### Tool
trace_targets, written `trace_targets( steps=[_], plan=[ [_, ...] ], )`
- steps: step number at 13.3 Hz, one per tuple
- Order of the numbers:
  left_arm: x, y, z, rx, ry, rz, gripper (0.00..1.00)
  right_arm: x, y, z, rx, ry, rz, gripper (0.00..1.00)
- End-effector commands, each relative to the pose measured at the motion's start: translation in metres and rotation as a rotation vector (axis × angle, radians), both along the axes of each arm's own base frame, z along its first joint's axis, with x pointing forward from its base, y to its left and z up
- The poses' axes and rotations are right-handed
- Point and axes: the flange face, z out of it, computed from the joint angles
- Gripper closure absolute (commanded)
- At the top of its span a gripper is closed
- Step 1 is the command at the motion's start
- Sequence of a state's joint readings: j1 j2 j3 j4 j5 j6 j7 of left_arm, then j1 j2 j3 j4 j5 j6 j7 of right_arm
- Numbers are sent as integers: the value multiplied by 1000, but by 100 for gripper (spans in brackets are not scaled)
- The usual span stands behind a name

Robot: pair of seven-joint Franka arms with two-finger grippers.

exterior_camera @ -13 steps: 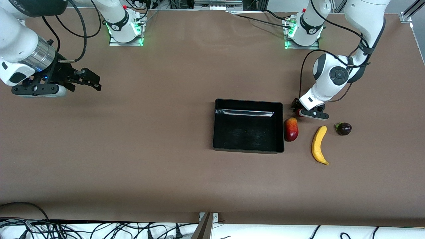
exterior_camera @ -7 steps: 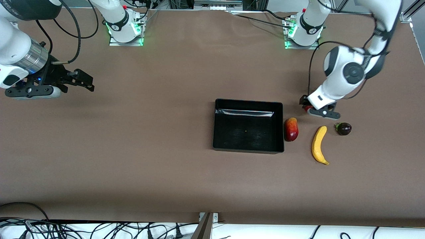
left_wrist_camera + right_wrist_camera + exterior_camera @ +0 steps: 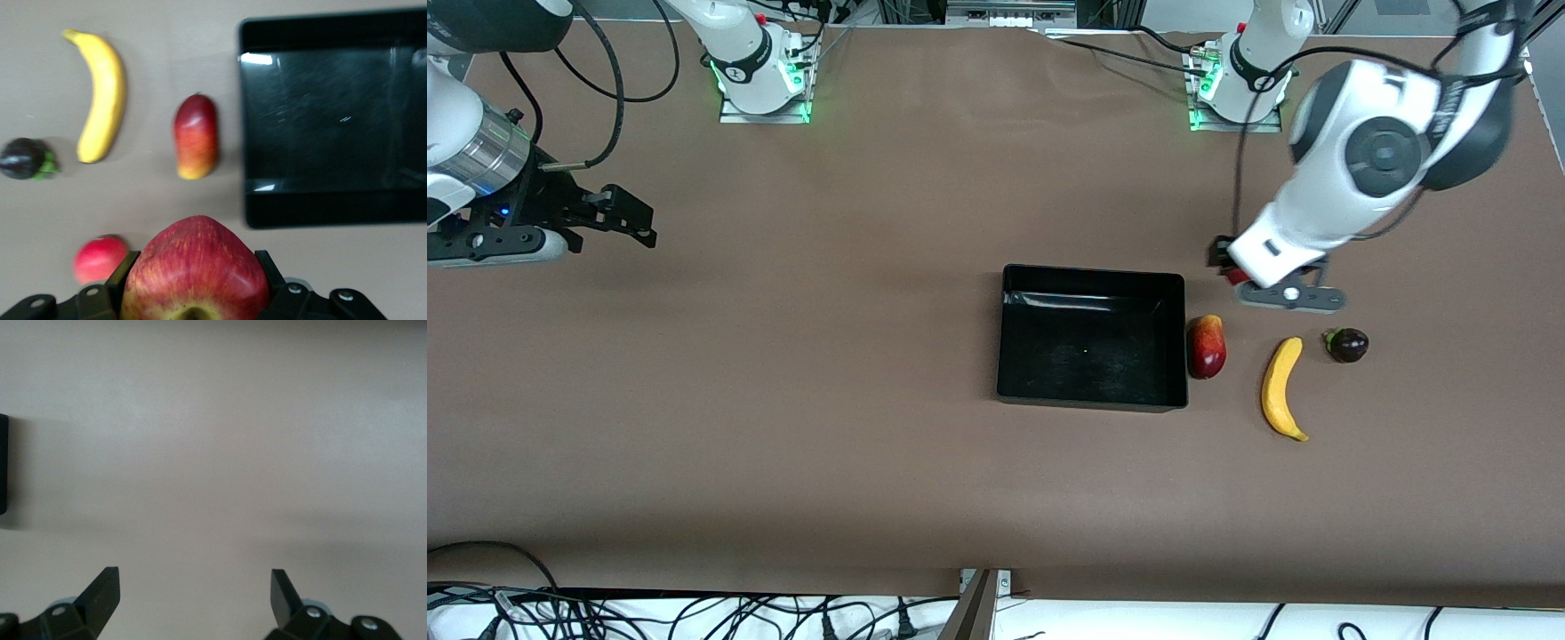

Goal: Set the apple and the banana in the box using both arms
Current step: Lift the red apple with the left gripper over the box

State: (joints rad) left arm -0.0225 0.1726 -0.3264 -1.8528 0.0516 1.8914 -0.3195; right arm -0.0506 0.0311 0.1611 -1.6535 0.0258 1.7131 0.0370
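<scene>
Brown tabletop (image 3: pixel 783 400). Shallow black plastic box (image 3: pixel 1003 338) still empty. My left fingers (image 3: pixel 193 293) grip the small red-yellow apple (image 3: pixel 195 270), airborne beside the box. Long yellow banana (image 3: pixel 1280 388) untouched on tabletop. Right fingers (image 3: pixel 193 587) wide, waiting.

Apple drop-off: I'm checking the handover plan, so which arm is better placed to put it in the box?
Left. The left gripper holds the apple up beside the box; the right gripper waits open, high over bare table at its own end.
</scene>
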Motion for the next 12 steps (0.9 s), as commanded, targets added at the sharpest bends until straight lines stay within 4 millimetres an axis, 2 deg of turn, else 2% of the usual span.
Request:
trace_targets(
  steps=[1, 3, 5, 7, 10, 12],
  plan=[
    [18, -50, -18, -22, 35, 80, 92, -1, 3, 11, -18, -21, 19, 0],
    [20, -78, -39, -39, 11, 136, 92, -1, -1, 14, -20, -28, 7, 0],
    [20, -93, -64, -45, 6, 131, 91, 0, -5, 12, -37, -28, 10, 0],
    [23, -94, -89, -62, -2, 136, 91, 13, -12, -8, -57, -3, -5, 0],
    [22, -91, -121, -65, -21, 129, 90, 13, -10, 4, -61, -28, 0, 0],
    [18, -90, -143, -38, -34, 96, 89, 15, -10, 1, -54, -24, -2, 0]
  ],
)
